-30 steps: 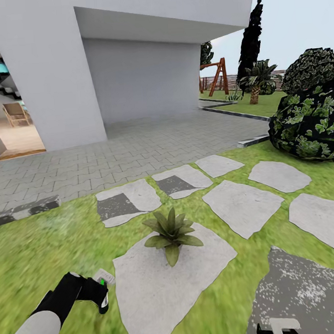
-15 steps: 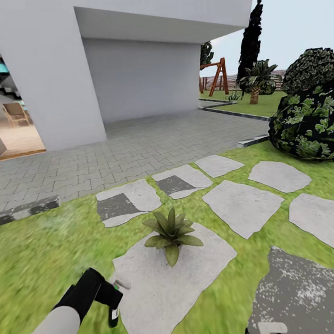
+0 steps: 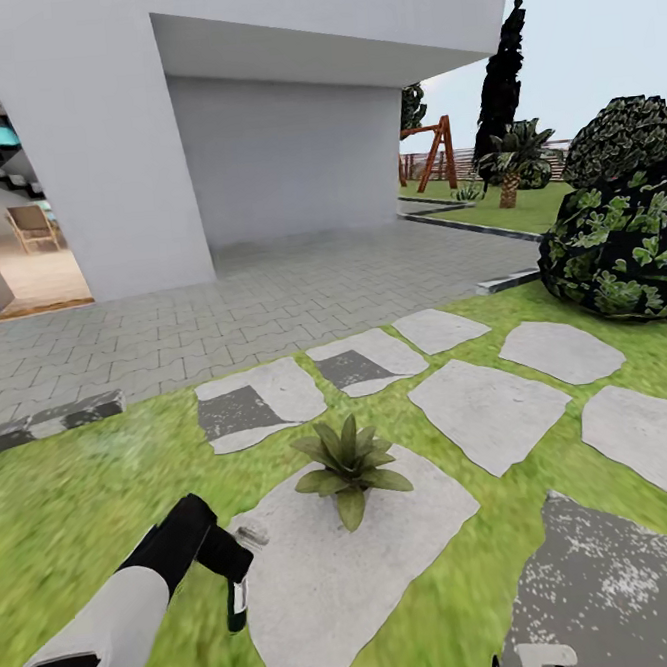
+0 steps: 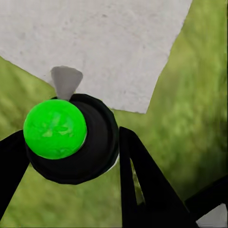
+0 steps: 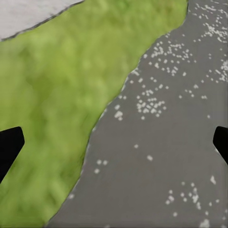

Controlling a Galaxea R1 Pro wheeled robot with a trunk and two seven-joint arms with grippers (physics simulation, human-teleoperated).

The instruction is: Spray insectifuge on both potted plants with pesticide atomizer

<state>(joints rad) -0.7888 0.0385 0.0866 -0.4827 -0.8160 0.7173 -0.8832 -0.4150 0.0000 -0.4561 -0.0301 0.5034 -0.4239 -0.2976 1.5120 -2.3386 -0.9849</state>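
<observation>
The pesticide atomizer (image 4: 61, 137) is pinched in the left hand (image 3: 232, 572), at seven o'clock of a potted plant (image 3: 349, 463) on a stepping stone (image 3: 342, 564). The right hand (image 5: 114, 142) is spread wide.

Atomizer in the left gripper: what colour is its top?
Bright green cap on the atomizer, with a black collar around it, seen best in the left wrist view.

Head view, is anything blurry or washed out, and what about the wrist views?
Head view: lawn smeared, potted plant and house wall crisp. Left wrist view: green-capped atomizer sharp, grass soft. Right wrist view: grass blurred, grey stone speckled white.
</observation>
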